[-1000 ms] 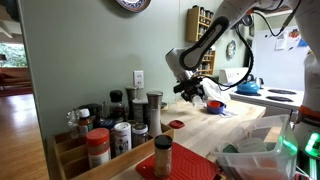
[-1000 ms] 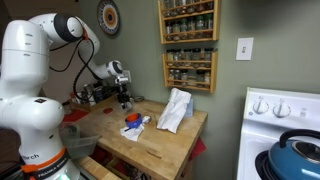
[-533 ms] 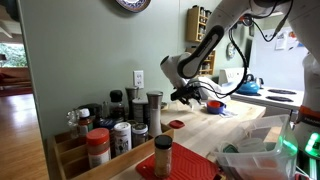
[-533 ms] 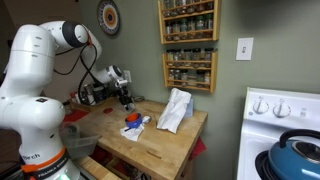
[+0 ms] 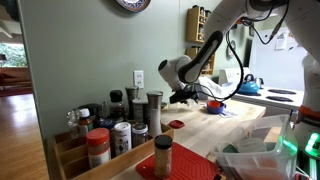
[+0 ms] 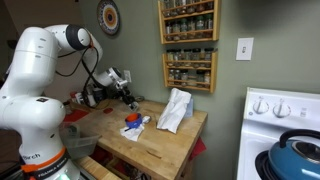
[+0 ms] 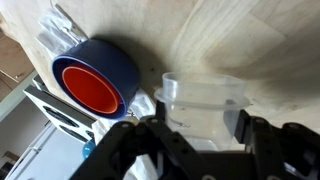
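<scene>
Status: tool (image 7: 200,128) has a clear cup (image 7: 200,95) between its fingers. They sit on both sides of the cup wall, so I read it as clamped, not just straddling. In both exterior views the tool (image 6: 129,96) hangs above the back of the surface (image 6: 150,140), so I judge the cup is off the wood. It's too small to make out there.

Done: grasp and lift, as far as I can tell.
Left: cup isn't set down anywhere yet.

Blue cup (image 7: 95,80) with a red inside stands upright on a white wrap (image 7: 60,40), just beside the clear cup in the wrist view and not touching the tool.

Pose: arm (image 5: 210,45) comes down from high up, elbow bent. The wrist is low near the wall, and the tool (image 5: 186,95) points down at the surface, strongly tilted.
</scene>
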`<action>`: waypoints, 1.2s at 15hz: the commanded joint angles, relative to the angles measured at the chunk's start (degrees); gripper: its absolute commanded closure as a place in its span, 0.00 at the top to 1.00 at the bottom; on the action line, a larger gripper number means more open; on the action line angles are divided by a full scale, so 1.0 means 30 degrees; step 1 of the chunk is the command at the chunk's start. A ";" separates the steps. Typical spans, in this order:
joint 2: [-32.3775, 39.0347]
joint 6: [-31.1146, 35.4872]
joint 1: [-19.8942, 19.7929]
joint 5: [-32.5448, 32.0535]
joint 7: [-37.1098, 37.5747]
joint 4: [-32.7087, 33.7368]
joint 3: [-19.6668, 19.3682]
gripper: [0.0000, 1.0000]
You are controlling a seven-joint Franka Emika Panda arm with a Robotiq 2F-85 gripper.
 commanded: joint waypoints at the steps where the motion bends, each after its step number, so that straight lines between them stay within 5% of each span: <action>1: 0.0462 0.0025 0.0043 -0.1290 0.0925 0.0110 0.0067 0.37; 5: 0.0570 0.0025 -0.0093 -0.1798 0.1033 -0.0002 0.0243 0.39; 6: 0.0574 0.0000 -0.0154 -0.1723 0.0831 -0.0014 0.0327 0.86; 9: 0.0383 0.0105 -0.0232 -0.1561 0.0736 -0.0110 0.0456 0.99; 18: -0.0001 0.0620 -0.0621 -0.1002 0.0225 -0.0323 0.0902 1.00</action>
